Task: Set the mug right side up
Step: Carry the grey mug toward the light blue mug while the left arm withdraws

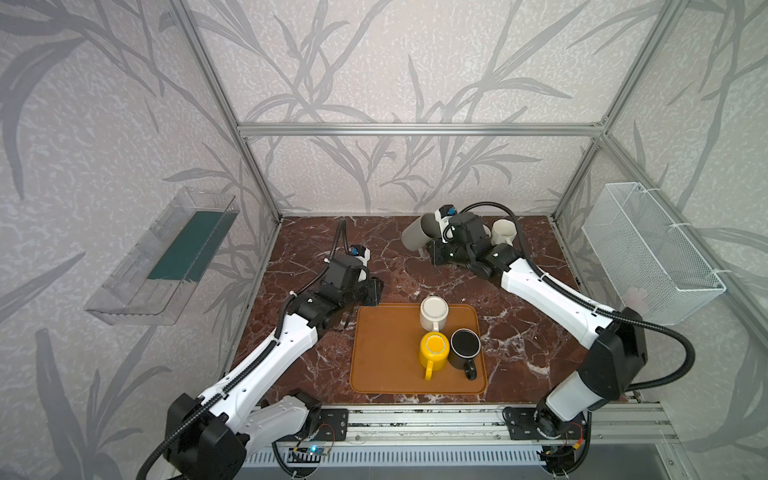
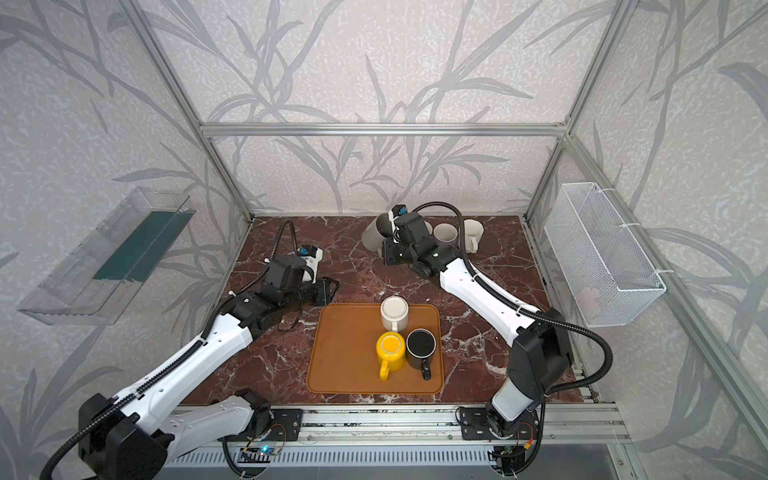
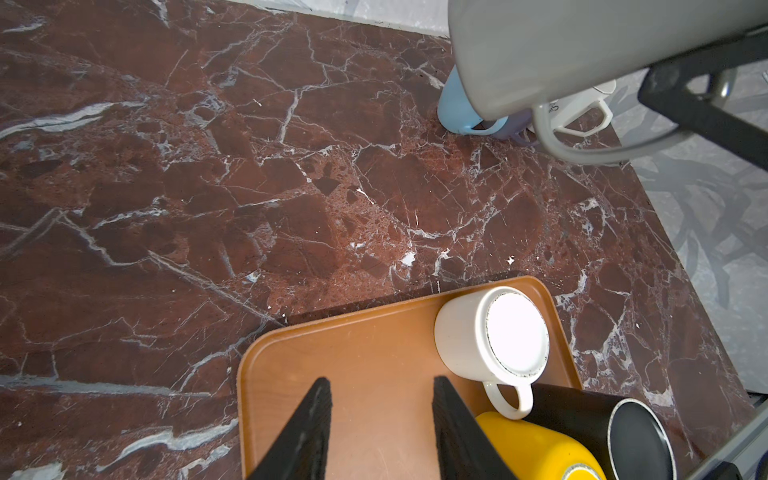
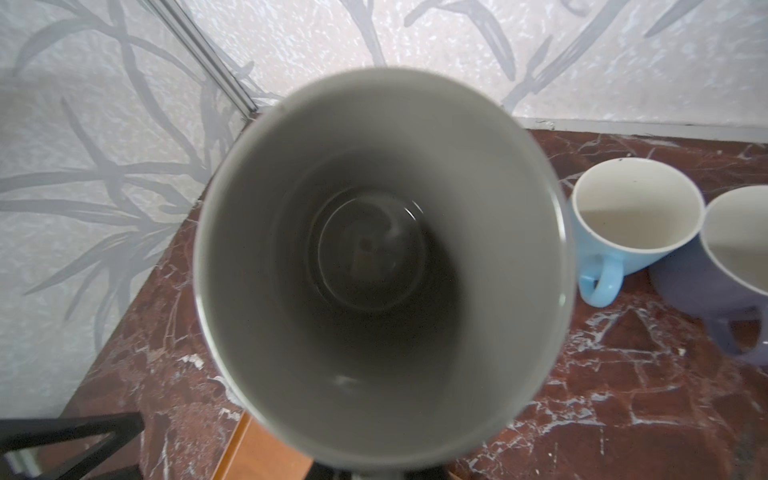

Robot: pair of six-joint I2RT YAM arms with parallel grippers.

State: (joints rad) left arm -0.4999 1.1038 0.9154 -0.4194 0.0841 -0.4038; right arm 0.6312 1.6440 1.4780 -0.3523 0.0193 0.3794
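Note:
A grey mug (image 1: 417,236) (image 2: 375,234) hangs tilted above the back of the marble table. Its open mouth faces the right wrist camera, where the grey mug (image 4: 382,266) fills the view. My right gripper (image 1: 428,250) is shut on it at the handle side; the handle (image 3: 582,145) shows in the left wrist view. The fingers themselves are hidden behind the mug in the right wrist view. My left gripper (image 3: 380,386) (image 1: 374,291) is open and holds nothing, over the left part of the brown tray (image 3: 353,357).
On the brown tray (image 1: 386,357) stand a white mug (image 1: 433,312), a yellow mug (image 1: 434,349) and a black mug (image 1: 465,347), bases up. A blue mug (image 4: 623,232) and a purple mug (image 4: 715,282) stand upright at the back. A wire basket (image 1: 652,253) hangs right, a clear bin (image 1: 166,257) left.

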